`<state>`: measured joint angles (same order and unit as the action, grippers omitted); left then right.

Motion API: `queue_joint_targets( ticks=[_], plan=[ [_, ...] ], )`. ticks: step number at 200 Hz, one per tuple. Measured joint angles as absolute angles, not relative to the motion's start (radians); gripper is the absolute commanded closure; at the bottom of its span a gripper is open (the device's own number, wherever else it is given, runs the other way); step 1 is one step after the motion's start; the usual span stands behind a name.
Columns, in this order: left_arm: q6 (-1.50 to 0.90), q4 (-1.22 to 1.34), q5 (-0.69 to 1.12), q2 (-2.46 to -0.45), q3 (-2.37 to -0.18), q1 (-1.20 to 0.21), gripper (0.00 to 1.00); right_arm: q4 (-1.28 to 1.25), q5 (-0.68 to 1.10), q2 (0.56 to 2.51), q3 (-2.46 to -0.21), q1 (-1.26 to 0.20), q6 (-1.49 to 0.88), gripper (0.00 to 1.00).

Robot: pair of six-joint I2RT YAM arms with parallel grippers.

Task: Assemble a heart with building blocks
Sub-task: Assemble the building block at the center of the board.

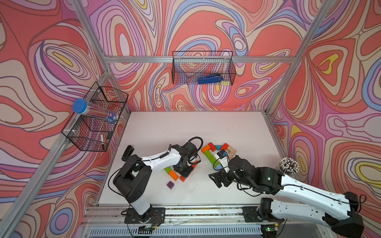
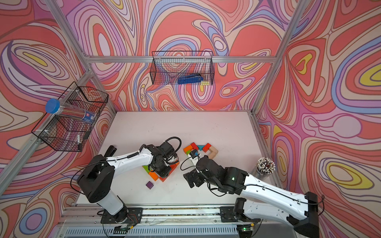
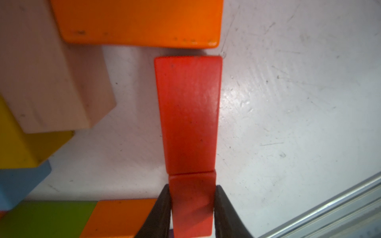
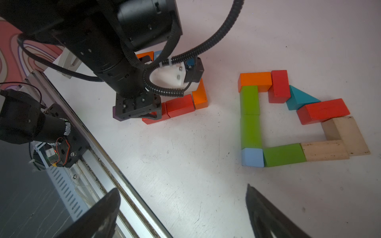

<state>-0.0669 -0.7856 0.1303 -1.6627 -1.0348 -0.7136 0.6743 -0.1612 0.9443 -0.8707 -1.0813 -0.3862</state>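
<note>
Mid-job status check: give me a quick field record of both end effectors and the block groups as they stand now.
left end effector: shut on red block
in line with it: second red block, end to end; orange block beyond
right end effector: open, empty, over bare table
block loop: closed outline, roughly heart-shaped
purple cube: alone, apart from both groups
</note>
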Motion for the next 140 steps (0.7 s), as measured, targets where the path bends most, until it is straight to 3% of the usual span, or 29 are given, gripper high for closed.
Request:
queue_joint_targets(
  ticks=[86,121,140],
  plan=[
    [-0.063,-0.785,0.130,-1.665,-1.035,-0.713,0.52,0.674,-0.161,0.944,-0.871,-1.081,-0.386,0.04],
    [-0.081,-0.786,0.130,-1.637,-1.035,-0.713,0.33,0.674,-0.154,0.944,-0.871,-1.081,-0.386,0.04],
    [-0.117,-0.789,0.118,-1.571,-1.034,-0.713,0.32,0.673,-0.149,0.944,-0.871,-1.081,-0.386,0.04]
  ],
)
